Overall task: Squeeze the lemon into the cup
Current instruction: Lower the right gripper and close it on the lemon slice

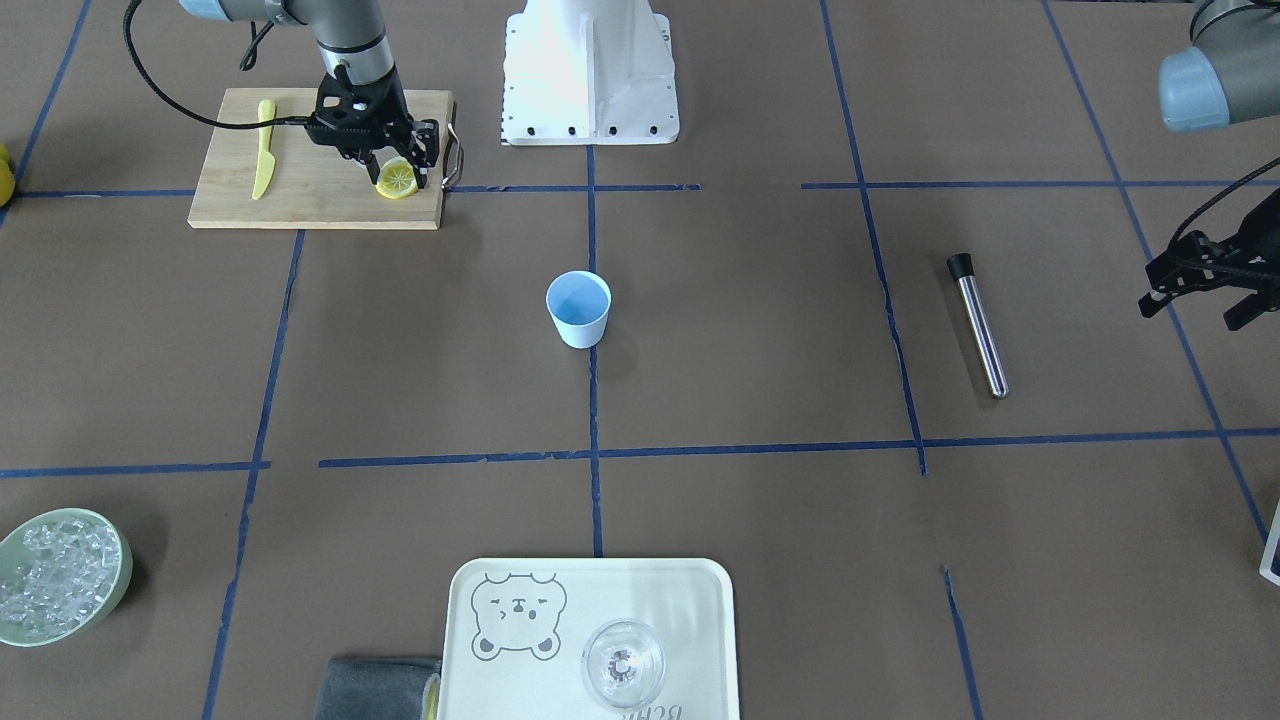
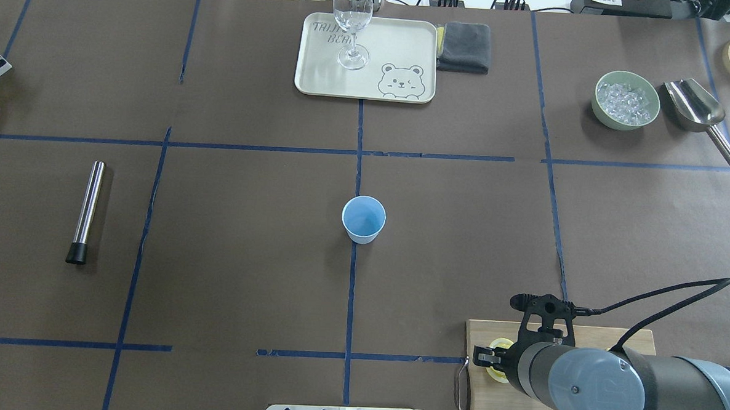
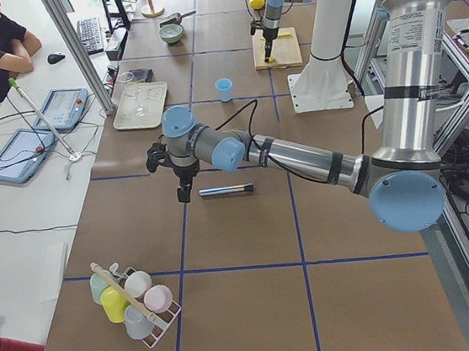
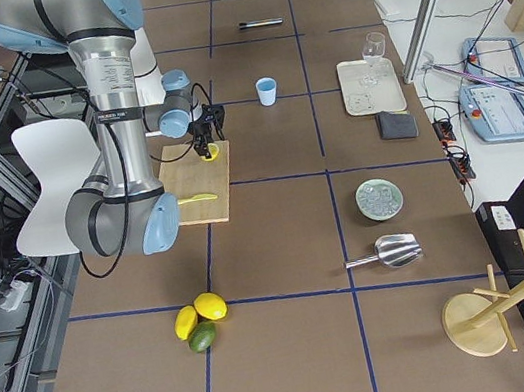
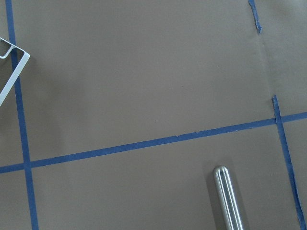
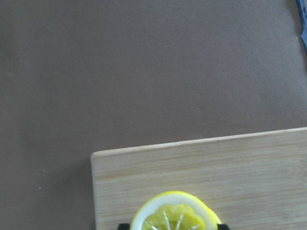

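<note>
yellow lemon slice sits at the corner of the wooden cutting board that points toward mid-surface. the board lies by the robot-side edge of the surface, toward the robot's right end. right tool is down on the slice, narrow, tips at either side of the rind in the wrist view, so it looks clamped on the lemon. can't tell if the slice is clear of the wood yet. cup stands upright at the middle of the surface, well apart from the board, blue inside showing nothing in it. left tool hangs near the left end of the surface by the steel tube, holding nothing visible, and it is wide open. risks, my read: a thin slice gripped on the rim could fold, tear or slip out on the carry. squeezing before it is over the mouth would drip on the brown paper. the light cup could tip if a tip clips its rim. writing: cream tray at the far edge has a bear cartoon and print like "bea…", the top line partly behind the glass and not fully readable.
</note>
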